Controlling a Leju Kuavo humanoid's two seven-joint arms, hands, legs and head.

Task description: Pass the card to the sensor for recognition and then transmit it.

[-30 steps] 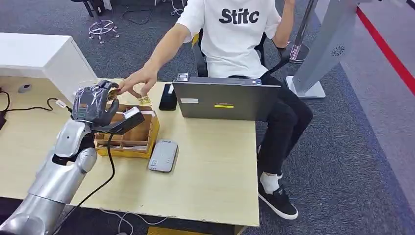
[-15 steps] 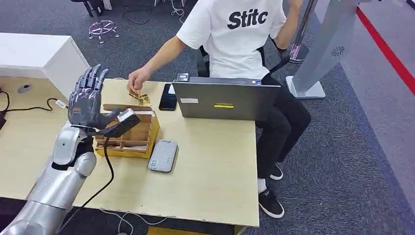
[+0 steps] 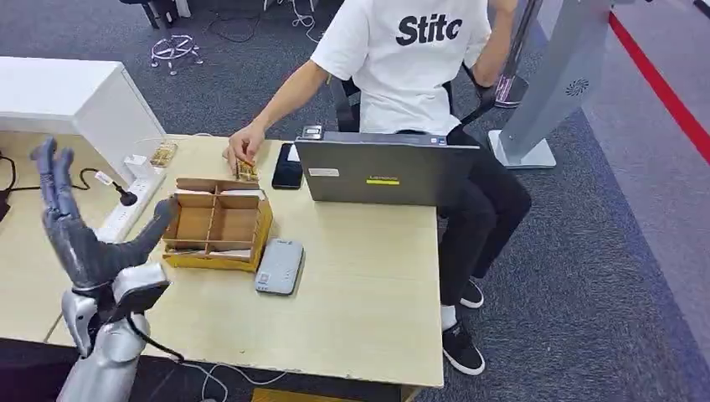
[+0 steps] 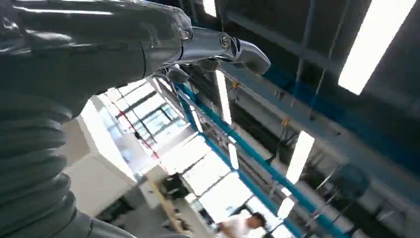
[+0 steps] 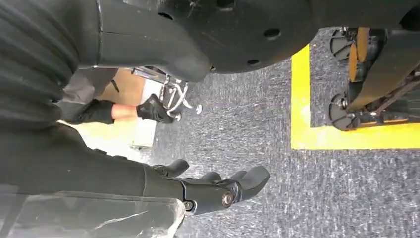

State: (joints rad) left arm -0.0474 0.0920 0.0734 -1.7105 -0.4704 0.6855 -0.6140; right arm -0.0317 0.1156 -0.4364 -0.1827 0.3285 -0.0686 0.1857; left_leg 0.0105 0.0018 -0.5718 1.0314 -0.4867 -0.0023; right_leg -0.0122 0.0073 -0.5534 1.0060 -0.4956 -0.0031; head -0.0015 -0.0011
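Head view, card [image 3: 246, 170] well beyond fingers [image 3: 52, 180]

An open-plan office or lab workspace. A light wooden desk [image 3: 360, 310] carries a grey laptop [image 3: 387, 172], a black phone [image 3: 288, 166], a power strip [image 3: 126, 205] and a wooden compartment box [image 3: 219, 224]. Grey carpet [image 3: 603, 276] with a red floor line [image 3: 661, 88] covers the floor, and the left wrist view shows long ceiling strip lights [image 4: 374, 47] and exposed blue beams [image 4: 233, 153].
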